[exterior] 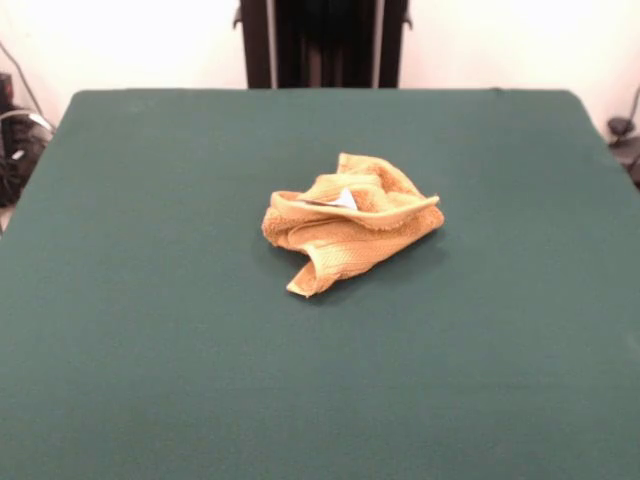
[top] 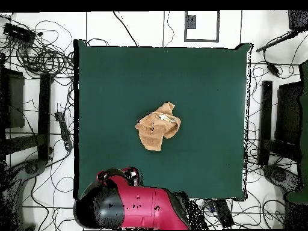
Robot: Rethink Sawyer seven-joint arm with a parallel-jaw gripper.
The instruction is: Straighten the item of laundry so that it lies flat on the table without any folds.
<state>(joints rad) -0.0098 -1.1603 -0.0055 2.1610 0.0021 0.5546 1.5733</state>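
Note:
The item of laundry (exterior: 350, 225), a golden-orange terry towel, lies crumpled in a heap near the middle of the dark green table (exterior: 150, 330). Several folds overlap, one ribbed corner sticks out toward the front, and a small white tag shows on top. Seen from overhead, the towel (top: 157, 126) is a bunched lump at the table's (top: 204, 84) centre. The red and black arm (top: 141, 207) is drawn back at the bottom edge. Its gripper end (top: 118, 175) sits just over the table's edge, well apart from the towel. The front view shows no gripper.
The black pedestal (exterior: 322, 42) stands behind the table's far edge. Cables and dark equipment (top: 36, 54) crowd the floor around the table on both sides.

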